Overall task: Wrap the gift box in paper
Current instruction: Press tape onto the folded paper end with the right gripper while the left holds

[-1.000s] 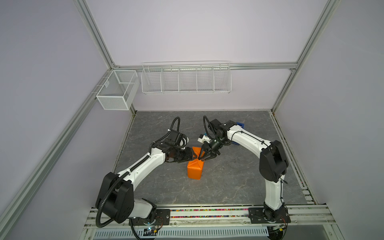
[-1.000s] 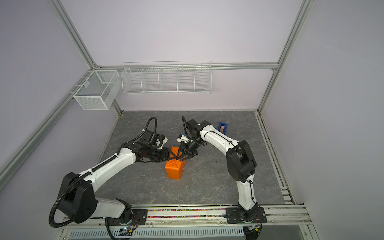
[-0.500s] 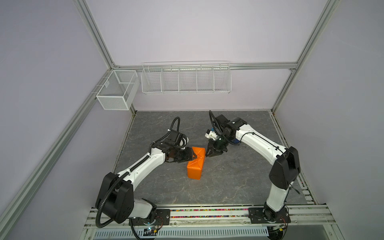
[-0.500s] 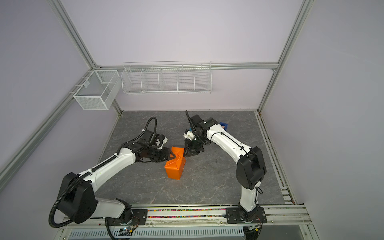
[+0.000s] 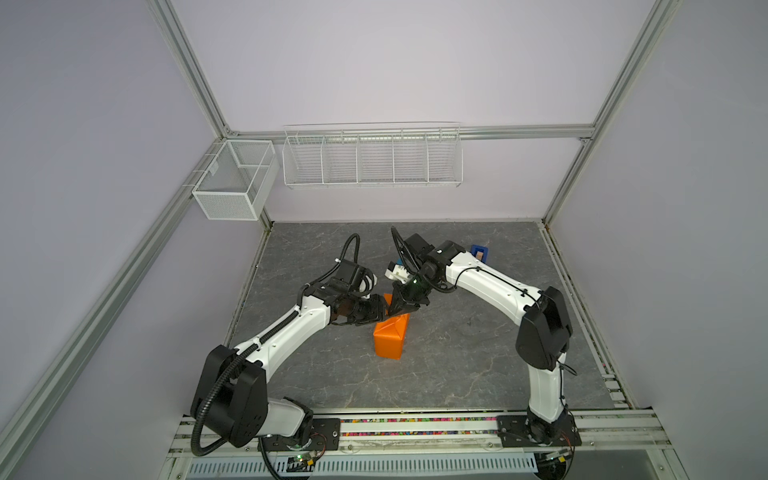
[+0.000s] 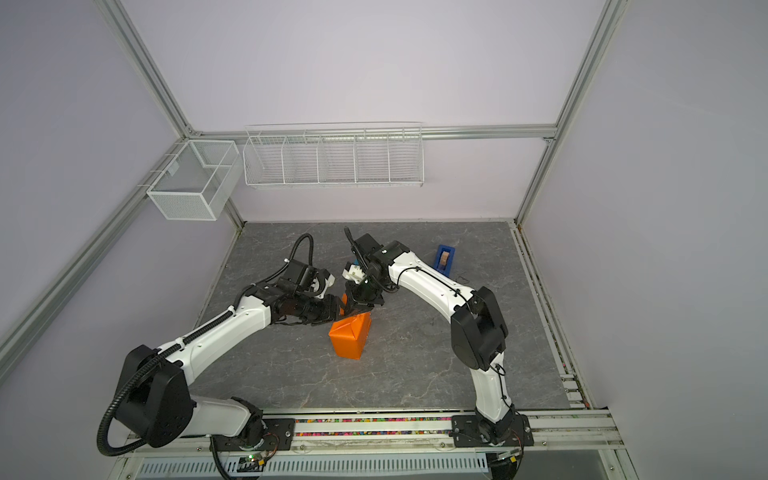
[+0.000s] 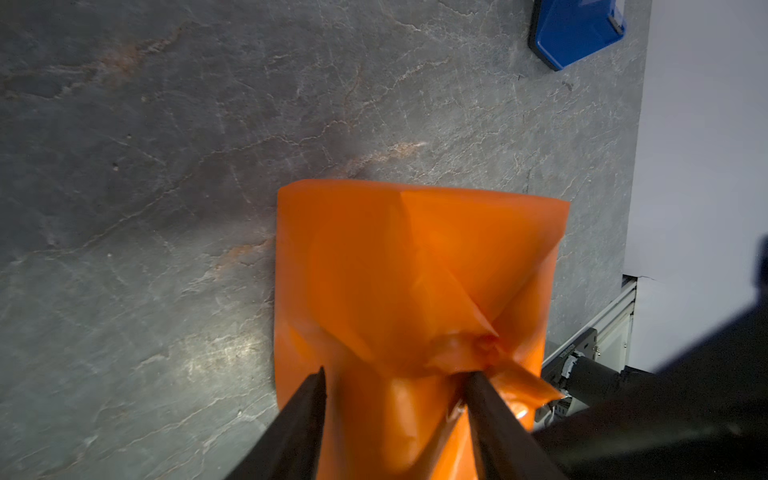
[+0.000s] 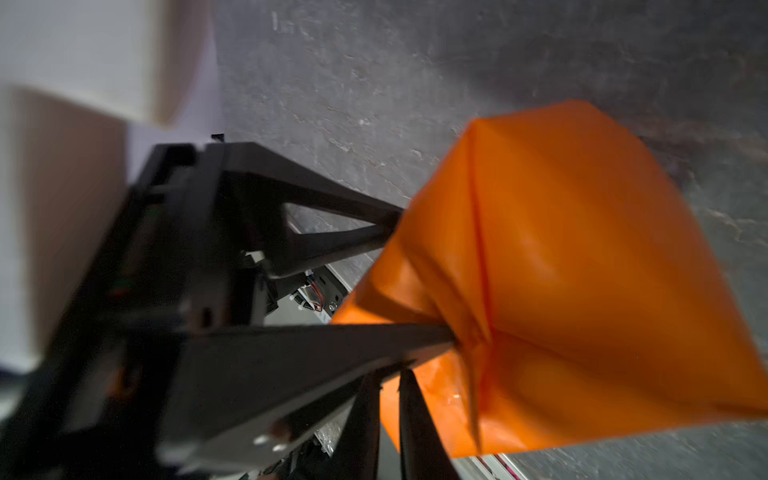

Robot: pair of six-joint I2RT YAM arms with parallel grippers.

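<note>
The task looks close to its end. The gift box itself does not show anywhere: the paper (image 5: 390,340) covers it on all visible sides, so the package stands as one orange block near the middle of the worktop (image 5: 457,374). The sides and the near end look closed and rather smooth. What seems left is the top, where the paper is gathered in diagonal folds and one small flap stands out loose. No tape can be made out on the folds, and the blue tape dispenser (image 6: 444,257) stands well apart at the far right, so the fixing is probably not done.

Both arms reach in low from the near rail and meet over the middle of the top. The left pincer (image 7: 395,372) comes from the left with its fingers spread, and the tips are at the top of the package, one of them at the gathered knot. The right pincer (image 8: 388,374) points down at the middle of the top from the right. Its fingers stand almost together with only a thin slit, and whether paper is caught between them cannot be told.
</note>
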